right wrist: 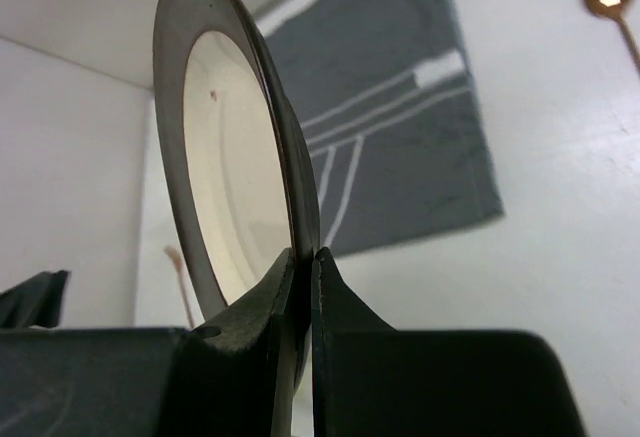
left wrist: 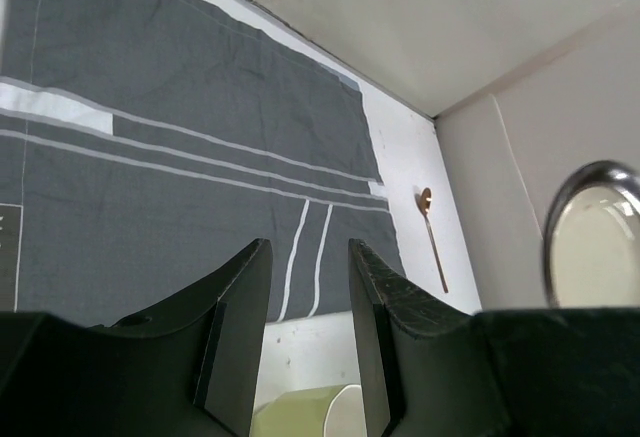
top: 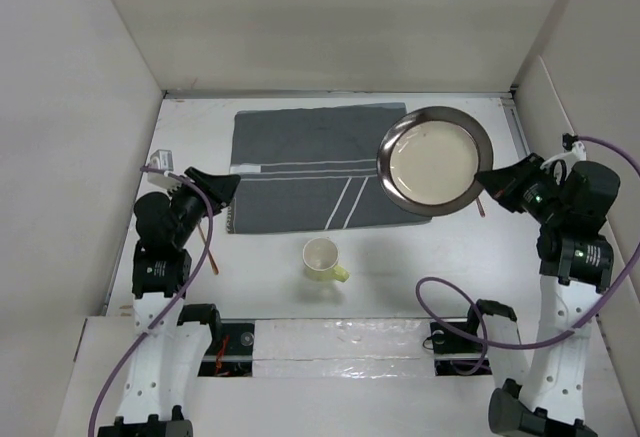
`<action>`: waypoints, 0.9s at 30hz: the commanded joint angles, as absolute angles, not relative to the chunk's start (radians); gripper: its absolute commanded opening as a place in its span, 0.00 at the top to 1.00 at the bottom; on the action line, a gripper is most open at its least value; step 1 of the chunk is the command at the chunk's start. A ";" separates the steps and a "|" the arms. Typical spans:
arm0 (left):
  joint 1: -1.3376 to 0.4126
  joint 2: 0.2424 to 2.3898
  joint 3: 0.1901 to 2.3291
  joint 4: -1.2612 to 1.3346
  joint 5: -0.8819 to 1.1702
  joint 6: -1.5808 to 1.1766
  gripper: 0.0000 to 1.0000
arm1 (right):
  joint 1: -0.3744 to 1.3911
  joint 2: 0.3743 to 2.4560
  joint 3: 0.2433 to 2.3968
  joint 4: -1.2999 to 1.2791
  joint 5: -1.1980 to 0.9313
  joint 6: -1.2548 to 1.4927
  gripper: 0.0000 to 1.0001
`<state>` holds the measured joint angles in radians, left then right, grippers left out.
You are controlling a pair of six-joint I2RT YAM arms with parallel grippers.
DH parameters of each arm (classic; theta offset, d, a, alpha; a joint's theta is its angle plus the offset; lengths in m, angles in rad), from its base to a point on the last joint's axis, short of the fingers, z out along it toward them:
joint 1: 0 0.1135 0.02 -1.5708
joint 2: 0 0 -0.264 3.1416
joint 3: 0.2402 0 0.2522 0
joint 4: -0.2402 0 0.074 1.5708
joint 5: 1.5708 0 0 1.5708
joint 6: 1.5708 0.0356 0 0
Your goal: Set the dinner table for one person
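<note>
We record: table, white, flat, walled, spread under both arms. right gripper, raised, clamps plate by its rim. left gripper, by placemat edge, jaws parted, empty.

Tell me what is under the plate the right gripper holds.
The plate, pinched in the right gripper, hangs over the placemat's right edge, bare dinner table and a copper spoon. From above, it covers part of that mat edge and most of the spoon.

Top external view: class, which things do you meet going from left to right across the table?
In order: left gripper → mug → plate → right gripper. The placemat is left out because it spans the mug and part of the plate.
</note>
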<state>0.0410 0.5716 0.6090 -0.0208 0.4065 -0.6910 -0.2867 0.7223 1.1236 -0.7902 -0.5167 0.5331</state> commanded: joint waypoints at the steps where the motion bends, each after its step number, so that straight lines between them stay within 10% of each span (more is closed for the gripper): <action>1: 0.046 0.568 0.676 -0.047 0.400 -0.647 0.67 | -0.276 0.719 1.174 -0.573 -0.698 0.676 1.00; 12: 0.026 0.584 0.795 -0.236 0.391 -0.459 0.67 | 0.280 1.078 0.942 0.240 -0.420 0.867 1.00; 27: -0.003 0.526 0.678 -0.225 0.368 -0.394 0.65 | 0.311 1.805 1.131 0.716 -0.399 1.049 1.00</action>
